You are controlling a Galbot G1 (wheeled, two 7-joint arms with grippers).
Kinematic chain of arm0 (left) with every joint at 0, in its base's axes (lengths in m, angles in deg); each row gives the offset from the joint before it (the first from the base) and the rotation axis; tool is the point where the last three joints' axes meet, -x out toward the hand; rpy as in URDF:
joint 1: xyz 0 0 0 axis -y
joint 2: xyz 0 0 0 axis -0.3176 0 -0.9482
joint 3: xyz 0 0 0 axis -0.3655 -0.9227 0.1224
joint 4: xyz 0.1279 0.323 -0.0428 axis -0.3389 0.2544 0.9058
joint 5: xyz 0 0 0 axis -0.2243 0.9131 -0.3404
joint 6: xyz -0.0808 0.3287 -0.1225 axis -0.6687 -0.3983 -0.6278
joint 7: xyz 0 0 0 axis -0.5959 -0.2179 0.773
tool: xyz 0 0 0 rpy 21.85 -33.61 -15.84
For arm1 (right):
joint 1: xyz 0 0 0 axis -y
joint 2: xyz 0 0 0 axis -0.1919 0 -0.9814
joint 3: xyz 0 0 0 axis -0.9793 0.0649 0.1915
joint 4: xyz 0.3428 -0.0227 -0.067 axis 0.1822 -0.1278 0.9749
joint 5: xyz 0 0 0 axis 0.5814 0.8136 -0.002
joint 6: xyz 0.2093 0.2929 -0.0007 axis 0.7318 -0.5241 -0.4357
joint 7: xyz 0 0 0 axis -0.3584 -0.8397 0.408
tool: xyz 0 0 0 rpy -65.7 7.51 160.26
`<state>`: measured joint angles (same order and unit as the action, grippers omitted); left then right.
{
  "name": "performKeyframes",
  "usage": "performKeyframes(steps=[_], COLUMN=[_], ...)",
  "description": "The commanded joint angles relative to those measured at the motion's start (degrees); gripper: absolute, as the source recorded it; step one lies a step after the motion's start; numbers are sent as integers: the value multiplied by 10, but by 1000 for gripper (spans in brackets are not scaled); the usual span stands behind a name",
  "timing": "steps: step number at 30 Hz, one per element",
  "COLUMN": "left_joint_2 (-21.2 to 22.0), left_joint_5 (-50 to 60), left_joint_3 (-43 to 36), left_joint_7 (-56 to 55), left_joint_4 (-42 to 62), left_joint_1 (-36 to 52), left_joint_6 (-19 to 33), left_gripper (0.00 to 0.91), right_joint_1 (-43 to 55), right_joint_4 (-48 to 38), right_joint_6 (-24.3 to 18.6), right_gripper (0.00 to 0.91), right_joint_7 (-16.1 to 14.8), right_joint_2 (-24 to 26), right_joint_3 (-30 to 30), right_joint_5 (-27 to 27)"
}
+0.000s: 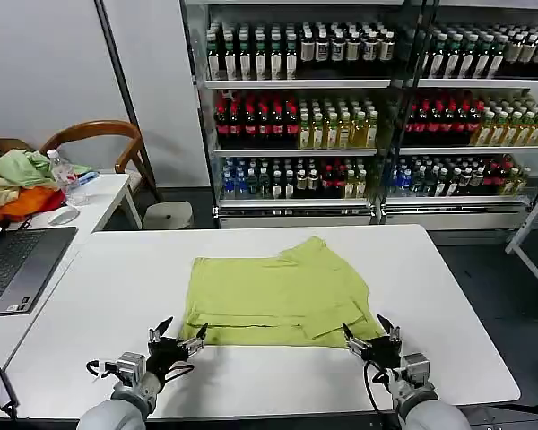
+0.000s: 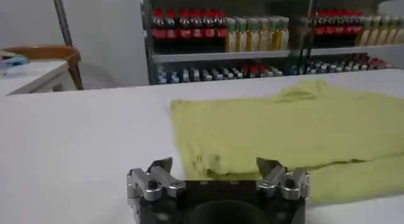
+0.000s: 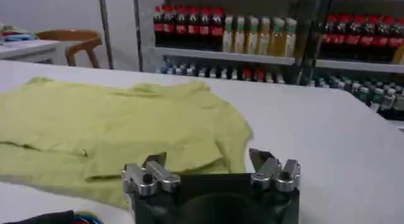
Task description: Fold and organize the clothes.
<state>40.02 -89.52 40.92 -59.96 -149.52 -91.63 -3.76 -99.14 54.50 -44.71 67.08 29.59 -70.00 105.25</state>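
Two grippers sit at the near edge of the white bench (image 1: 99, 296), one at each near corner of the T-shirt (image 1: 278, 291). That shirt lies flat in the middle of the bench, lime yellow-green, partly folded, with a sleeve doubled over on its right side and a layered strip along its near edge. Left gripper (image 1: 177, 339) rests just off the shirt's near left corner with its fingers spread wide and nothing between them; in the left wrist view the fingers (image 2: 159, 175) stand apart right in front of the shirt's hem. Right gripper (image 1: 370, 334) is at the near right corner, fingers also spread wide and empty; in the right wrist view its fingers (image 3: 153, 168) sit over the edge of the folded cloth. Drink shelves (image 1: 341, 116) stand behind the bench.
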Motion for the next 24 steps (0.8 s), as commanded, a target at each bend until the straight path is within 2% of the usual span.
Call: performKeyframes(steps=[1,2,3,11,24], left_joint_2=[3,3,4,7,9], left_joint_5=[-8,-8,-7,-13,1], left_joint_3=[-4,-5,-6,-8,-13], left_joint_7=[-23,-24,-27,-47,-24], left_joint_4=[9,11,16,38,34], left_joint_1=[1,3,6,9,9], left_joint_6=[-21,-22,-22,-34,-35], left_gripper=[413,111,50,50,20], right_joint_1=[-21,-21,-21,-21,-19], right_joint_4=[-10,-9,-5,-8,1], right_joint_6=[-2,1,5,28,23], right_gripper=[645,363,0,0,0], right_joint_7=[12,11,10,15,9], right_joint_2=[1,1,1,1,0], right_joint_3=[-6,-6,-5,2,2], right_joint_5=[-4,-3,-1,19,15])
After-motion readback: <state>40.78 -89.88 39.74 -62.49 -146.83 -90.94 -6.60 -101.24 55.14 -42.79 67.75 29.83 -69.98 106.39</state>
